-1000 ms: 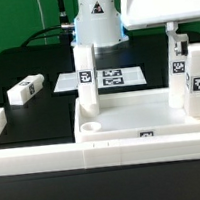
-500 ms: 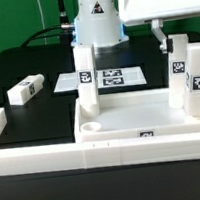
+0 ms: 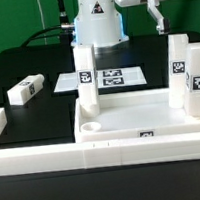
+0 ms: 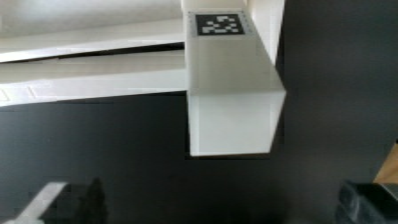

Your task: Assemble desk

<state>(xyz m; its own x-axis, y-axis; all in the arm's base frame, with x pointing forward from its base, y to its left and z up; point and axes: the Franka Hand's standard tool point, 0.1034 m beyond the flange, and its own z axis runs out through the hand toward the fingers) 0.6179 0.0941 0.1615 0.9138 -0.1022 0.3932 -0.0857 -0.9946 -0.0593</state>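
Pincer [image 3: 157, 19] hangs high at the exterior view's right, jaws wide apart and gripping nothing. In the wrist view its dark fingertips [image 4: 68, 200] sit well apart with nothing between them.

Below it a leg [image 3: 178, 64] stands upright in a far corner of the desk top [image 3: 134, 109]. The wrist view looks down on a leg's plain end. A second leg [image 3: 198, 80] stands just beside the first, nearer the camera. A third leg [image 3: 85, 70] stands upright at the tray's end on the exterior view's left. The near corner socket on that side looks unfilled.

A loose leg [image 3: 22, 92] lies flat on the bench [image 3: 33, 60], well apart from the desk top. The marker board [image 3: 66, 84] is between them.

Handling, as judged:
- **Legs:** stiff moulded plastic, probably light and not fragile. The smooth flat faces may slip under a skewed grip.
- **Best hold on the loose leg:** across two opposite flat sides near mid-length, jaws square to the faces, leaving one end free for the socket.
- **Desk top:** looks too broad to span, so only its raised rim offers a hold. It is light enough that pressing a leg in could shift it.
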